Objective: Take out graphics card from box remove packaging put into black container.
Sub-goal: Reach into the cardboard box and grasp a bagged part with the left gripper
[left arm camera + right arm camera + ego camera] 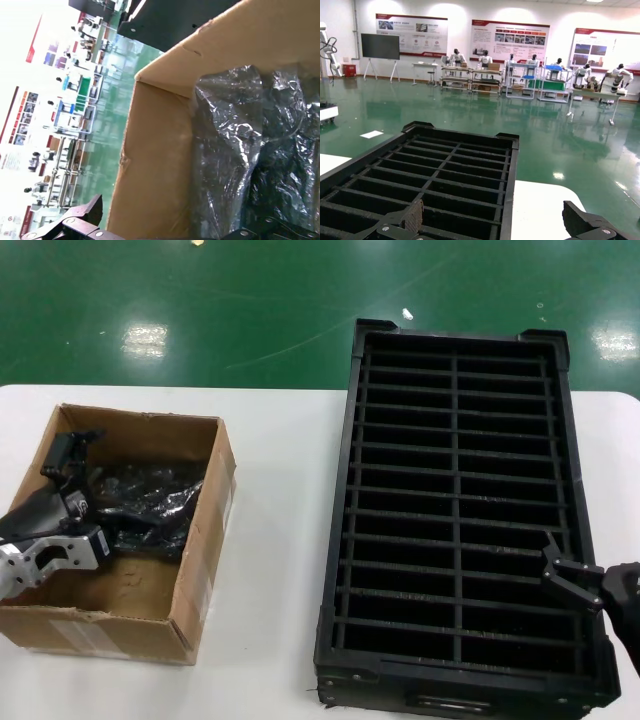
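Observation:
The brown cardboard box [205,570] stands open on the left of the white table. Inside it lies the crinkly shiny packaging [150,502], which in the left wrist view [235,145] is translucent, with a dark shape showing through; the graphics card itself cannot be made out. My left gripper [75,465] reaches in over the box's left wall, open [180,220], with one finger [90,212] inside the wall and the other just above the bag. The black container [455,370] lies on the right, its slots bare. My right gripper [585,580] hangs open [492,215] over its near right rim.
White table [280,540] shows between box and container, and a narrow strip [540,210] runs beside the container's right rim. Green floor [250,310] lies beyond the table's far edge. The box carries a pale label [75,635] on its near side.

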Motion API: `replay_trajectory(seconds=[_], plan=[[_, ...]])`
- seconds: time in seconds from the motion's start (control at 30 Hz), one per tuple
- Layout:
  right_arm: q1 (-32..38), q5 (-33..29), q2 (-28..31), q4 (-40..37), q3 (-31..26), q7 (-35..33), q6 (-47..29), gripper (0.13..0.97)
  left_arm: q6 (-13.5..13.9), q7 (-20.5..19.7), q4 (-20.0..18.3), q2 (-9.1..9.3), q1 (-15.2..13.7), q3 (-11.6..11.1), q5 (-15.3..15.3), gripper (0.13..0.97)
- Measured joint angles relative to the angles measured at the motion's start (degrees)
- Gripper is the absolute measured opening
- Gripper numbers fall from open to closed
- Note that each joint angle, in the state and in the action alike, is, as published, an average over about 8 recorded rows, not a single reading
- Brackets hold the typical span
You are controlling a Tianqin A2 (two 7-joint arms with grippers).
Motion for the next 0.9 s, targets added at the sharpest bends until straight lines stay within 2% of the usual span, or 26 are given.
replay_trajectory(seconds=[0.33, 0.6, 0.63, 0.9], plan=[[0.0, 0.0, 0.0, 0.0, 0.0, 0.0, 0.0, 0.966, 1.4, -0.7, 0.0, -0.41, 0.7, 0.8, 0.1, 0.812], [0.0, 0.0, 0.0, 0.0, 0.0, 0.0, 0.0, 0.966, 2.3, -2.4, 0.0, -1.16, 1.2, 2.5, 1.4, 0.635], [0.0, 0.0, 0.0, 0.0, 0.0, 0.0, 0.0, 0.966, 2.4, -2.6, 0.0, -1.27, 1.2, 2.7, 1.6, 0.635], [0.0, 0.0, 0.0, 0.0, 0.0, 0.0, 0.0, 0.966, 2.6, -3.9, 0.0, -1.92, 1.4, 3.9, 2.5, 0.419]])
